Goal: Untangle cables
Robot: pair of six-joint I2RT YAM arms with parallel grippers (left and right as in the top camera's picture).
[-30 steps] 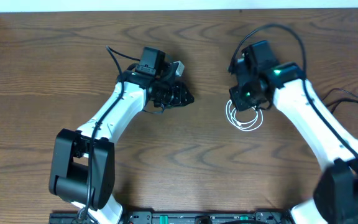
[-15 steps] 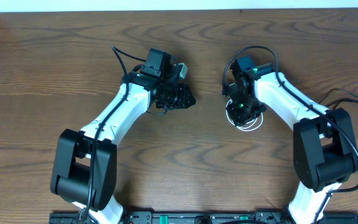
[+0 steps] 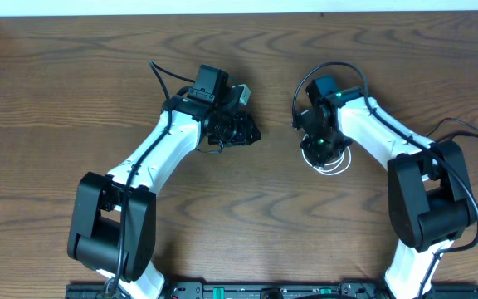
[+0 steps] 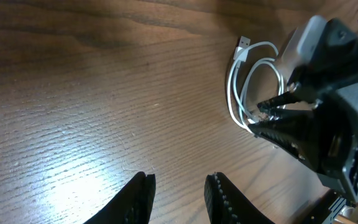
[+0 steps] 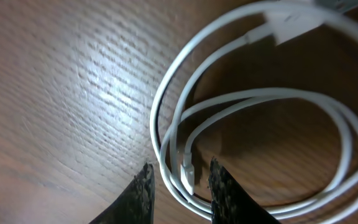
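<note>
on the wooden bench (image 3: pixel 73 91), the left fingers (image 4: pixel 178 196) stand slightly apart over bare wood, clamping nothing. right of centre lies the white cord (image 3: pixel 329 159), thin, coiled in loose round loops with a small plug end. the right fingers (image 5: pixel 179 190) straddle its loops, narrowly apart. no writing is legible.
</note>
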